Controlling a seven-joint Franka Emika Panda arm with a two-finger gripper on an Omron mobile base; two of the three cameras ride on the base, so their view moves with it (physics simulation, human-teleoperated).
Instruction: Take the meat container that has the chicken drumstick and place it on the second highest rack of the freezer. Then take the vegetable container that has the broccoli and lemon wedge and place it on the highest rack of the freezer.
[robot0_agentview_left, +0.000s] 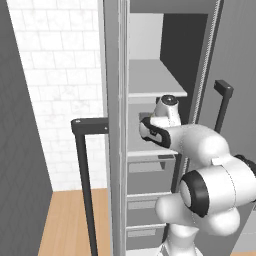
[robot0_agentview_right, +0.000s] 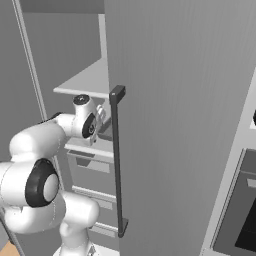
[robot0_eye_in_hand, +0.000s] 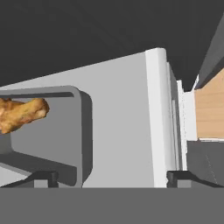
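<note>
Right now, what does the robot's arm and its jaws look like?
The arm is glossy white, built of rounded, bulging segments with dark rings and round dark caps at the joints. The gripper ends in two small dark, blocky tips. No cables or markings are visible.

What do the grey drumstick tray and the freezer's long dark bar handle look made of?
Grey rounded-corner tray holding the orange-brown chicken drumstick: looks like matte moulded plastic, with soft corners and no glint; coated metal is possible.
Long dark vertical bar handle on the grey freezer door: looks like matte black painted metal, square-edged; the render leaves this open.
</note>
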